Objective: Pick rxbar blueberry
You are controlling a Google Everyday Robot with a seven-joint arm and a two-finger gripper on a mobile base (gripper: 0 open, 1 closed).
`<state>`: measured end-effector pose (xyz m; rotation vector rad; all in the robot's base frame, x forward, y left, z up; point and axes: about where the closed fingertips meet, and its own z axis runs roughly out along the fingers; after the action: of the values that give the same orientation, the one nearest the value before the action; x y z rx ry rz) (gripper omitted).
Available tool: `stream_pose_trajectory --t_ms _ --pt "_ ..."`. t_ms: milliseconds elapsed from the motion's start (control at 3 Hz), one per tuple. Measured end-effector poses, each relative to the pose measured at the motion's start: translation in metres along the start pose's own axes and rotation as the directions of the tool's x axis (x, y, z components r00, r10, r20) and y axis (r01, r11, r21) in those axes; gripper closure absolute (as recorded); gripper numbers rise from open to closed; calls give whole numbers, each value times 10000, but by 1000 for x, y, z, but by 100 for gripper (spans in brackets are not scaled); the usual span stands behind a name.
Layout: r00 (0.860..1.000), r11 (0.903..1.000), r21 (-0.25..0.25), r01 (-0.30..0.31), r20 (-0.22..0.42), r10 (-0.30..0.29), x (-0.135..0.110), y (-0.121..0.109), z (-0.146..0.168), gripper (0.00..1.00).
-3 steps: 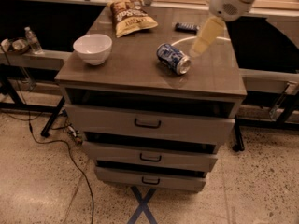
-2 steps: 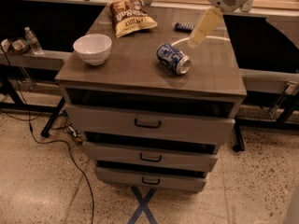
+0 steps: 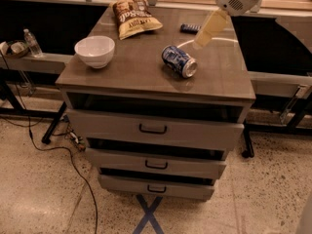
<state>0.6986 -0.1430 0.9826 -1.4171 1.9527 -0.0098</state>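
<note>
Warm, fairly dim indoor light, apparently from overhead and behind the cabinet. The gripper (image 3: 199,44) hangs pale and bright above the rear right of the cabinet top (image 3: 131,77). A curved streak of glare lies on that surface just beside the jaws. Nearer the camera than the jaws, the drink can (image 3: 179,61) carries a highlight on its end and casts a soft shadow. Far left of the jaws, the white bowl (image 3: 94,50) is brightly lit. Well below them, the drawer recesses (image 3: 151,110) fall into deep shadow.
</note>
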Motion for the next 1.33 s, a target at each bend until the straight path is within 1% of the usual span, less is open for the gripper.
stream_pose_trajectory --t_ms 333,667,1000,1333 --pt "9946 9951 422 -895 565 871 -1 -23 26 0" --pt "9588 9663 811 -2441 1691 2281 0 -70 84 0" --pt "9251 9383 969 -3320 2276 3038 -1 -92 111 0" --pt "9223 9358 979 -3387 2315 3095 0 -94 114 0"
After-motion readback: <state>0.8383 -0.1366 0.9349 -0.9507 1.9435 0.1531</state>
